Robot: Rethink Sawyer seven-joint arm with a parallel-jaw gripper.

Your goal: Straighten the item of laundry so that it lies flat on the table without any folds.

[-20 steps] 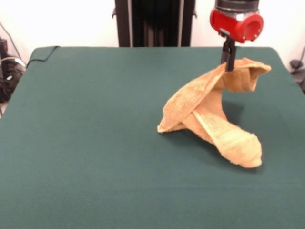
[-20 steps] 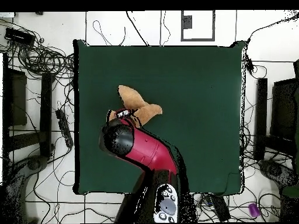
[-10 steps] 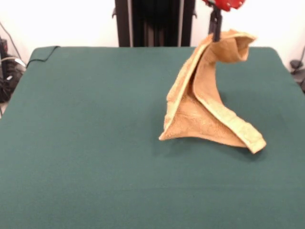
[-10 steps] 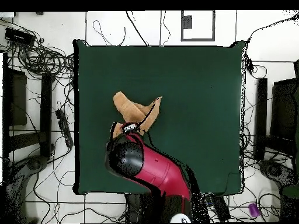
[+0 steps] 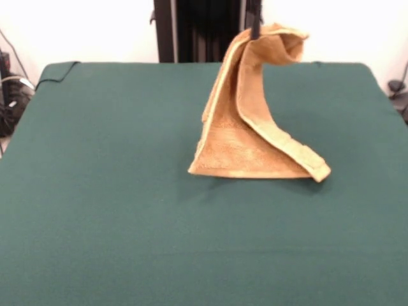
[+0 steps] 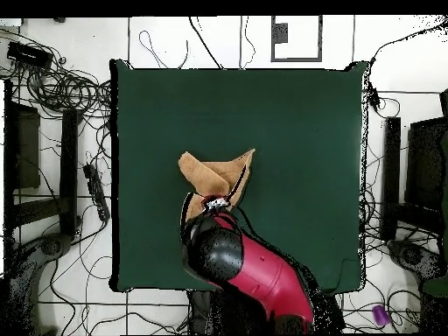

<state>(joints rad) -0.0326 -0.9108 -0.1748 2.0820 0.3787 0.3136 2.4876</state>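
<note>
Shifted since a second ago: the towel [image 5: 255, 121] has been carried toward the picture's left in the front view and lifted higher, its held corner now near the top edge; the red wrist seen earlier has left that view, and only a dark finger tip remains.

Item 1. Hand [image 5: 255, 25]. Front view shows only a thin dark tip at the top edge, closed on the towel's uppermost corner. In the overhead view the hand [image 6: 215, 203] sits at the end of the red and black arm [image 6: 249, 271], which reaches up from the bottom of the picture. State: gripping the towel; touching nothing else.

Item 2. Towel, orange-tan terry. Hangs from the held corner in a tall, tent-like drape. Its top curls over in a loose fold to the picture's right of the hand. A paler woven band runs down the right-hand edge to a corner that rests on the surface. The lower edge lies on the cloth, spread from a left corner to that right corner. Seen from overhead, the towel [image 6: 214, 171] lies near the middle of the surface, slightly left of centre, just beyond the hand. Not flat; folded.

Item 3. Surface [image 5: 108, 191], dark green cloth.

Labels and writing: none can be read on the towel or arm.
</note>
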